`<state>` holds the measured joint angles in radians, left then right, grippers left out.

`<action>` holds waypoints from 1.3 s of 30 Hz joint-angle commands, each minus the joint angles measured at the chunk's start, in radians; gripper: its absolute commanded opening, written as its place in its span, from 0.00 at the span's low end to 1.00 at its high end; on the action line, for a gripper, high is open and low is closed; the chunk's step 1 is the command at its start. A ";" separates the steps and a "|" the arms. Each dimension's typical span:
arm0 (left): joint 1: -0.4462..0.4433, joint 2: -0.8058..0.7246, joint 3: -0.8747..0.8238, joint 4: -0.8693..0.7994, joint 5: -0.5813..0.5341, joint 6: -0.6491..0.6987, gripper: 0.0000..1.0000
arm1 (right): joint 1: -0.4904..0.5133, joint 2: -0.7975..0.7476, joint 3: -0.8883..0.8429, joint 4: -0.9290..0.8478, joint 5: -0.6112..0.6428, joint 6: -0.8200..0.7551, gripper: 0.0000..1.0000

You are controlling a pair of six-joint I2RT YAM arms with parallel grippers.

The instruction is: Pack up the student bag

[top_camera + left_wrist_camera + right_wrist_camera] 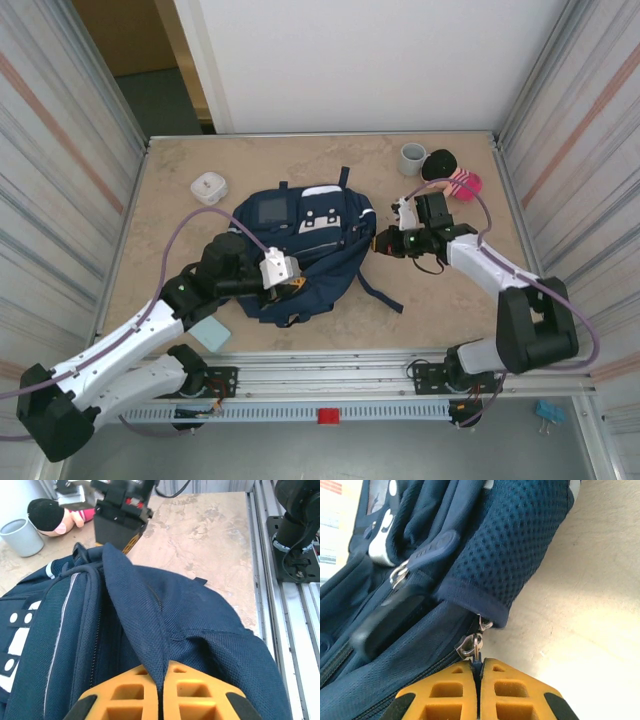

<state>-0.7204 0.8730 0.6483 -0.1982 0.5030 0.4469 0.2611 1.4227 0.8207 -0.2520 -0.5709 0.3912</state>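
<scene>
On the left wrist camera, the student bag (190, 630) runs off the left and bottom edges. The left end effector (161, 695) is cut by the bottom edge, so I can't see how deep the pinched fold goes. The grey cup (19, 536) is clipped at the left edge. On the right wrist camera, the zipper pull (476, 647) disappears between the fingers of the right end effector (479, 680), and a dark tab (390, 622) at centre left is blurred. Overhead, a blue item (548, 412) at lower right is too small to name.
</scene>
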 commanded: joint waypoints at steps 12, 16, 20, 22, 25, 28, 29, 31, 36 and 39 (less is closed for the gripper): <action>0.001 0.053 0.083 -0.025 -0.182 0.034 0.76 | -0.031 -0.187 0.005 0.001 0.134 -0.057 0.52; -0.002 0.140 0.095 -0.064 -0.239 0.123 0.84 | -0.024 -0.319 -0.061 -0.012 0.126 -0.053 0.53; -0.035 0.267 0.124 -0.055 -0.268 0.179 0.89 | 0.001 -0.426 -0.136 0.012 0.142 -0.031 0.54; -0.067 0.331 0.139 -0.038 -0.296 0.203 0.92 | 0.016 -0.469 -0.163 0.019 0.150 -0.029 0.54; -0.120 0.437 0.170 -0.001 -0.368 0.228 0.94 | 0.040 -0.499 -0.193 0.033 0.160 -0.022 0.54; -0.154 0.527 0.211 0.030 -0.433 0.229 0.95 | 0.064 -0.521 -0.215 0.042 0.181 -0.016 0.55; -0.154 0.548 0.213 0.058 -0.443 0.219 0.95 | 0.069 -0.528 -0.221 0.046 0.185 -0.015 0.55; -0.155 0.581 0.212 0.113 -0.456 0.203 0.94 | 0.078 -0.538 -0.234 0.053 0.192 -0.014 0.55; -0.154 0.636 0.231 0.162 -0.463 0.172 0.93 | 0.083 -0.551 -0.252 0.070 0.183 -0.010 0.56; -0.156 0.679 0.241 0.151 -0.451 0.174 0.93 | 0.085 -0.553 -0.258 0.082 0.181 -0.009 0.56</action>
<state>-0.8745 1.5188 0.8612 -0.0761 0.0723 0.6315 0.3367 0.8890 0.5743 -0.2016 -0.3958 0.3660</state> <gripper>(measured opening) 0.931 0.555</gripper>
